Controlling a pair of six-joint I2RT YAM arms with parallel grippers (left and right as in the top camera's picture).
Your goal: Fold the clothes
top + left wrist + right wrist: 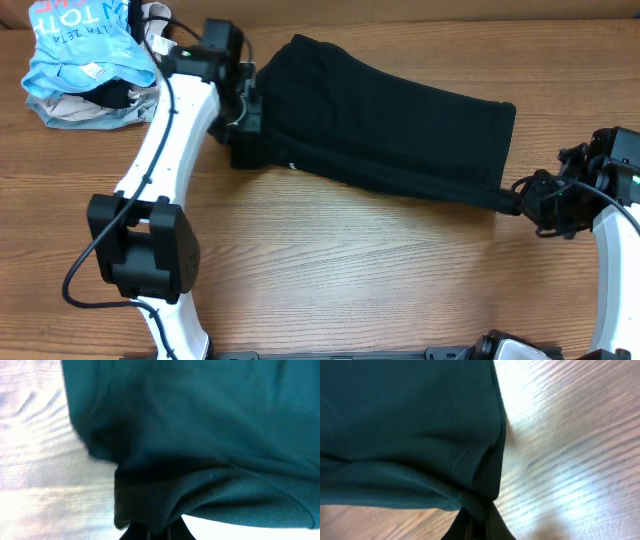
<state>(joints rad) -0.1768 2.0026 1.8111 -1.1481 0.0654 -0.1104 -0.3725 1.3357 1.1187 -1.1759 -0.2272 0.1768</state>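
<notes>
Pinching the black T-shirt (380, 125) at its left end, the L gripper (247, 128) is squeezed tight on the cloth. R gripper (518, 203) is squeezed tight on the shirt's right near corner. Shirt lies stretched btwn them on the wood table (350, 270). Left of the shirt, past the L arm (165, 150), sits a blue & beige clothes pile (85, 65).

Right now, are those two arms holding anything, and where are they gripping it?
Both hold the black shirt. The left tool pinches its left end, and the right tool pinches its lower right corner.
</notes>
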